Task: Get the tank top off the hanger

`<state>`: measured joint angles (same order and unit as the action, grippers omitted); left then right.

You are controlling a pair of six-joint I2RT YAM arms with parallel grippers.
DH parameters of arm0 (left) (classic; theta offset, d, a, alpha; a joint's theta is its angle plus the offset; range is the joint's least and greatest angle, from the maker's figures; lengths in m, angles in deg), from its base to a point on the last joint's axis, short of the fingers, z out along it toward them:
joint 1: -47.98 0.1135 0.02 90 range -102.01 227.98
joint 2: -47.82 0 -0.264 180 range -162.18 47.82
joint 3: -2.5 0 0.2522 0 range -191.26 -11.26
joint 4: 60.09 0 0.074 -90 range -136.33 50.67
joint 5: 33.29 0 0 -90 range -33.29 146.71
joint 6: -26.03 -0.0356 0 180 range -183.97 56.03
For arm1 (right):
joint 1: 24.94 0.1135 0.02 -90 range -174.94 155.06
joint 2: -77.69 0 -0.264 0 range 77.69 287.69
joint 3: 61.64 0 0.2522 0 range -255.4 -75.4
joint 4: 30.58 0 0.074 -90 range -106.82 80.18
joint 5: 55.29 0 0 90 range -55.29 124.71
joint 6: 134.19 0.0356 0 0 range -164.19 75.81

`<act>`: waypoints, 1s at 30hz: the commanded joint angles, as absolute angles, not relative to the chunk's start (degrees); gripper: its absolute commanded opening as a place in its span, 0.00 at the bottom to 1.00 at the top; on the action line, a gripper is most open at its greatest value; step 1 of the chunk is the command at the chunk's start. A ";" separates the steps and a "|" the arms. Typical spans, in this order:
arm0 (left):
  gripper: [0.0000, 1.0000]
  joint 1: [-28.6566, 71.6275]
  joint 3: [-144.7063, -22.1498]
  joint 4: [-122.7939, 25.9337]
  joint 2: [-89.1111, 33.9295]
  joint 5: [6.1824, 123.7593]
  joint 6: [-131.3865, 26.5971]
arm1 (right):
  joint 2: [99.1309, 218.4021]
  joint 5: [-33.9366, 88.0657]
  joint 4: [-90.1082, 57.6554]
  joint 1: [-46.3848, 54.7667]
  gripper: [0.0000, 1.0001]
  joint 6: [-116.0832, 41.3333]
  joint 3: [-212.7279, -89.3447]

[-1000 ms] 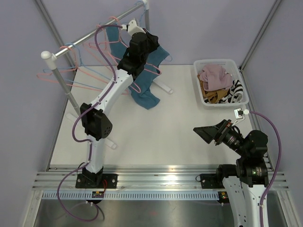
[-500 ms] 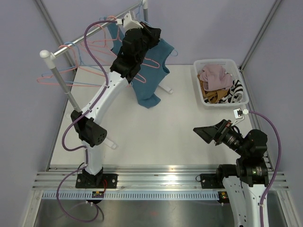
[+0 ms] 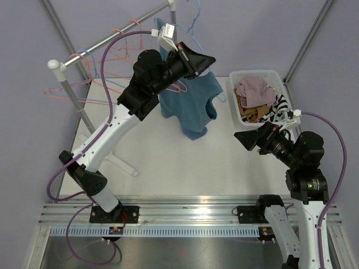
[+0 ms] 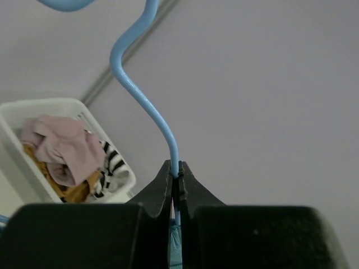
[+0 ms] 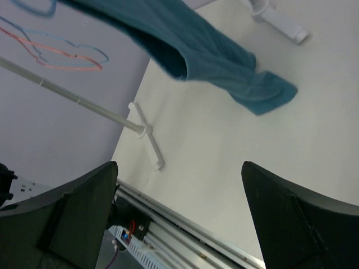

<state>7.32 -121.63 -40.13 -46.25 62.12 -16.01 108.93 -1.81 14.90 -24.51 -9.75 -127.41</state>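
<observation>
A teal tank top (image 3: pixel 193 103) hangs on a light blue hanger (image 3: pixel 193 22). My left gripper (image 3: pixel 205 60) is shut on one sloping arm of the hanger and holds it in the air, off the rail, left of the basket. In the left wrist view the hanger's blue arm (image 4: pixel 151 112) rises from between the closed left gripper (image 4: pixel 175 176). My right gripper (image 3: pixel 247 139) is open and empty, right of the tank top's lower end. In the right wrist view the tank top (image 5: pixel 196 45) hangs above the table, beyond the wide-open right gripper (image 5: pixel 179 218).
A clothes rail (image 3: pixel 106 40) at the back left carries several pink and blue empty hangers (image 3: pixel 106 84). Its white foot (image 5: pixel 147 137) lies on the table. A white basket (image 3: pixel 261 74) of clothes stands at the back right.
My left arm has carried the hanger with the tank top off the rail and to the right, toward the basket. My right arm has risen and moved toward the tank top.
</observation>
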 commanded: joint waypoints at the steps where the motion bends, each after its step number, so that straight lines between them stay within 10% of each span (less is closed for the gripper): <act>1: 0.00 6.33 -121.03 -45.10 -44.38 79.25 -14.85 | 109.59 6.04 18.77 -24.50 0.99 -16.05 -133.49; 13: 0.00 1.76 -114.99 -40.01 -44.30 104.61 -17.29 | 107.12 18.71 22.38 -24.41 0.99 -20.02 -137.28; 30: 0.00 -0.53 -88.87 -40.08 -25.93 114.98 -24.60 | 118.02 -8.44 -8.20 -24.41 0.84 -21.51 -130.68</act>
